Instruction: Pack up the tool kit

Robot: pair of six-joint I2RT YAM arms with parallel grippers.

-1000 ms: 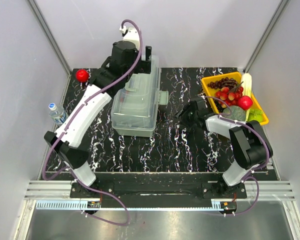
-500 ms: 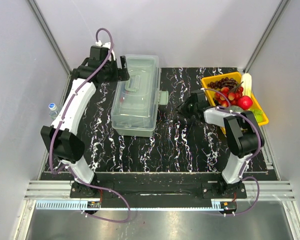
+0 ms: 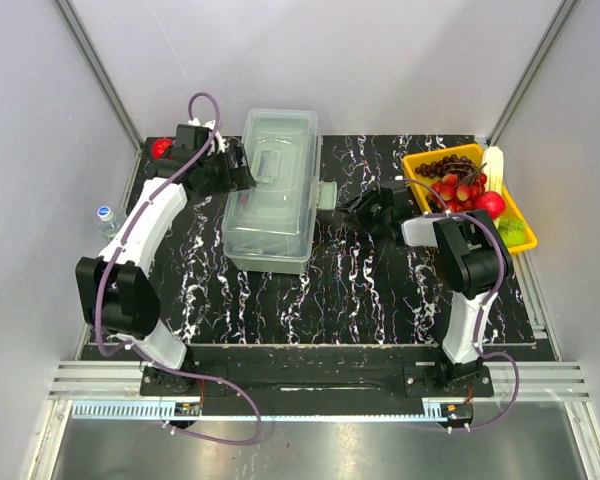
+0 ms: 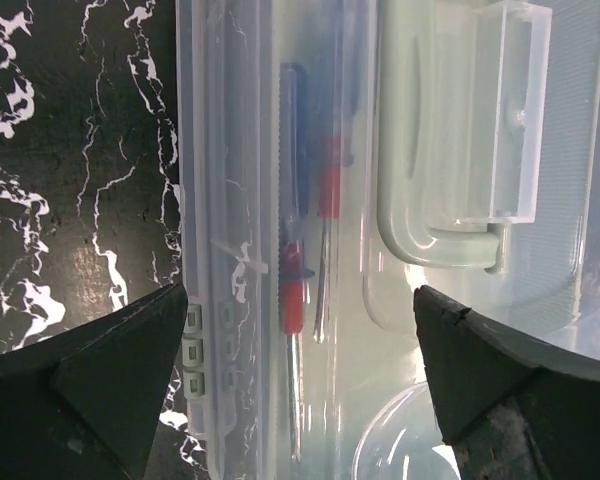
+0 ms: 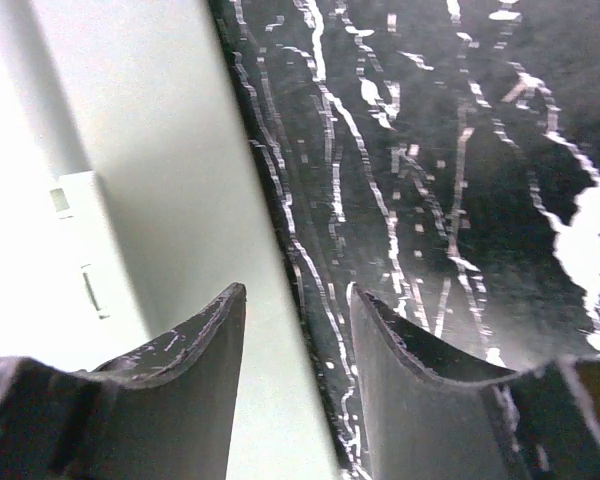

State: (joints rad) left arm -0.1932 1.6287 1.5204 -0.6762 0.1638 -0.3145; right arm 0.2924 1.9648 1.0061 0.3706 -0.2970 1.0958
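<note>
Pale grey walls (image 3: 380, 60) close around a black desk (image 3: 360, 290) veined with white, and we read it from the left. At the desk's left edge stands a water bottle (image 3: 106, 222) with a blue cap, and a small red ball (image 3: 161, 148) sits in the far left corner. Next we meet the left arm, which reaches away from its base to the left tool (image 3: 242, 173) at the left flank of the toolbox (image 3: 272, 215). From the wrist we see its fingers (image 4: 110, 380) spread wide, one over the desk beside the box and the other over the lid, clamping nothing. We find the toolbox left of the desk's middle, its long side running from far to near, lid down, with a pale handle (image 4: 430, 150) on top. Through the translucent plastic we make out slim hand tools (image 4: 292, 290) with red on their handles, lying lengthwise near the left wall. A latch (image 3: 325, 195) juts from the box's right side. Near it, but apart from it in the overhead view, the right tool (image 3: 358, 207) sits low over the desk, pointing at the box. Its fingers (image 5: 180, 380) stand partly apart with nothing pinched in the narrow gap between them. Farthest right, by the wall, we see a yellow tray (image 3: 416, 170) piled with fruit (image 3: 460, 190).
</note>
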